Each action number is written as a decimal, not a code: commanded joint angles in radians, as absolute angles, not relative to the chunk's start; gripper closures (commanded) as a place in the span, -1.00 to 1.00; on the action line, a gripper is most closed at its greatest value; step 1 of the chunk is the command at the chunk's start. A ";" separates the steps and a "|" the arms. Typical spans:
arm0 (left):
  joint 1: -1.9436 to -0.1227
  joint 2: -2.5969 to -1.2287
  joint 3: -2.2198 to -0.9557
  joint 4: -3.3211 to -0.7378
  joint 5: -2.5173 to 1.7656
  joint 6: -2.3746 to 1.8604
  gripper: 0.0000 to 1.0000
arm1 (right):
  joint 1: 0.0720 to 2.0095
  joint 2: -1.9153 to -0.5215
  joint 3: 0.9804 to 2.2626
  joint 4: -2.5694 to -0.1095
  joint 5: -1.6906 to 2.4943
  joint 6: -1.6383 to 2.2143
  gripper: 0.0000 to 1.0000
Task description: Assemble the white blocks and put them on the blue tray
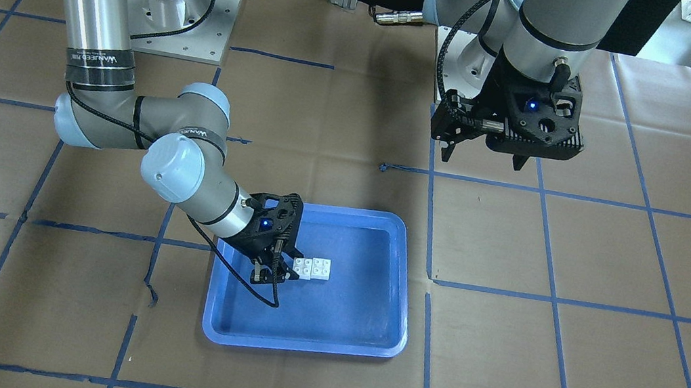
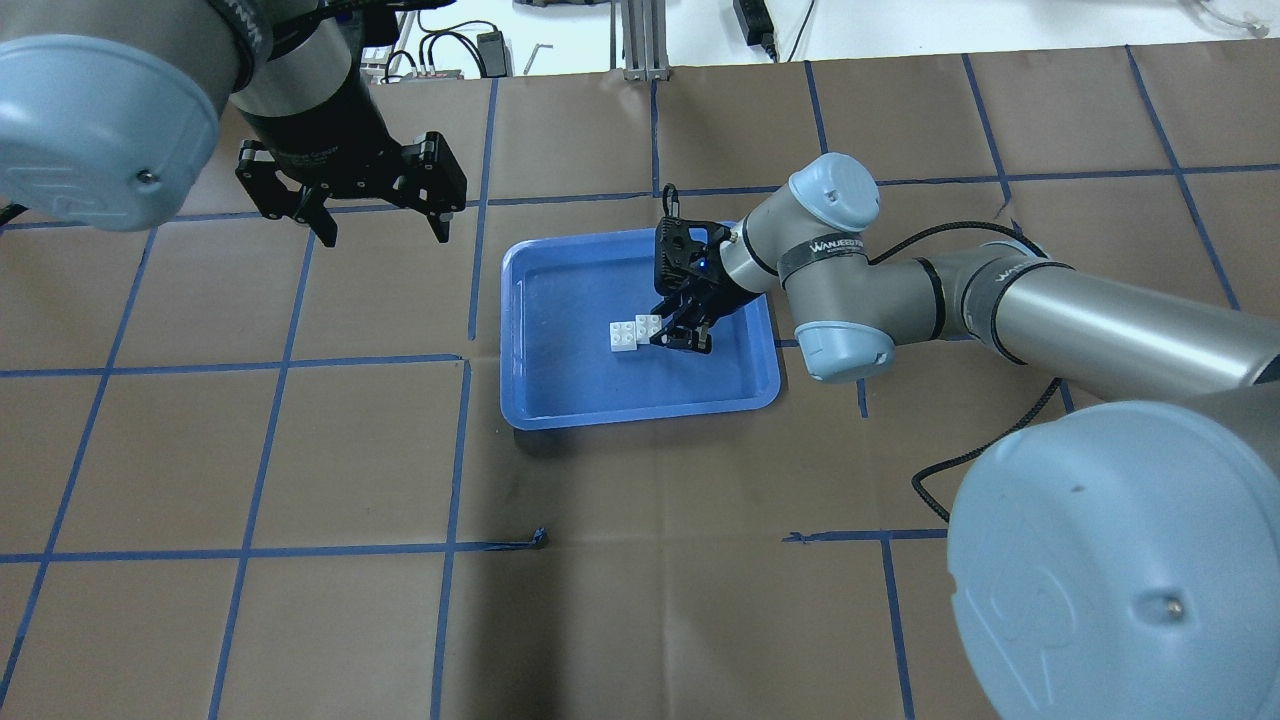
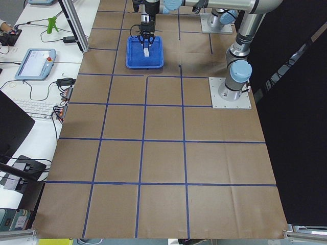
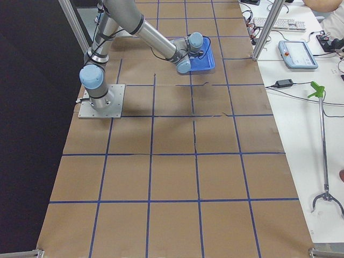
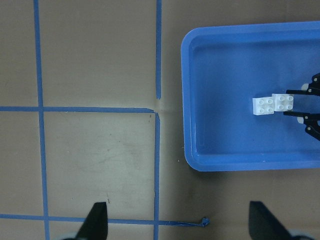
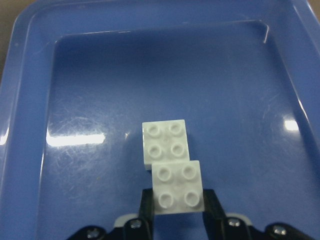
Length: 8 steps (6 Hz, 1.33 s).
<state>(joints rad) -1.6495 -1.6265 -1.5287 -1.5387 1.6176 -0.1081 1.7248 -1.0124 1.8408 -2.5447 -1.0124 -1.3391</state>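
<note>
Your right gripper (image 2: 684,338) is pinching the joined white blocks (image 6: 172,165) low over the middle of the blue tray (image 2: 640,414), probably to drop them off. Left gripper (image 2: 383,236) hovers with jaws spread at the tray's 10 o'clock, out of the way.

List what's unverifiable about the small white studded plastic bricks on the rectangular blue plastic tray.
Right wrist view: the nearer of the white bricks covers their joint; stud engagement hidden.
Same view: right gripper cut off by the bottom edge.
Both side views: bricks too small.
</note>
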 commanded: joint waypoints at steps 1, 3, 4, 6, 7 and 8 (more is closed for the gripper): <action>-1.631 -1.618 -1.531 -1.539 1.618 -0.109 -0.98 | 1.726 -1.012 1.841 -2.542 -1.014 -1.339 0.29; -1.629 -1.615 -1.542 -1.540 1.617 -0.103 -0.98 | 1.724 -1.014 1.851 -2.542 -1.015 -1.338 0.29; -1.629 -1.615 -1.554 -1.536 1.618 -0.103 -0.98 | 1.724 -1.015 1.870 -2.548 -1.012 -1.339 0.29; -1.626 -1.611 -1.555 -1.535 1.620 -0.101 -0.98 | 1.726 -1.017 1.862 -2.554 -1.008 -1.339 0.29; -1.625 -1.609 -1.555 -1.536 1.621 -0.101 -0.98 | 1.726 -1.016 1.862 -2.560 -1.003 -1.339 0.29; -1.624 -1.608 -1.555 -1.534 1.623 -0.106 -0.98 | 1.726 -1.015 1.862 -2.562 -1.002 -1.339 0.29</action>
<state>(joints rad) -1.6251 -1.6091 -1.5552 -1.5350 1.6215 -0.1027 1.7257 -1.0158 1.8625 -2.5588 -1.0040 -1.3391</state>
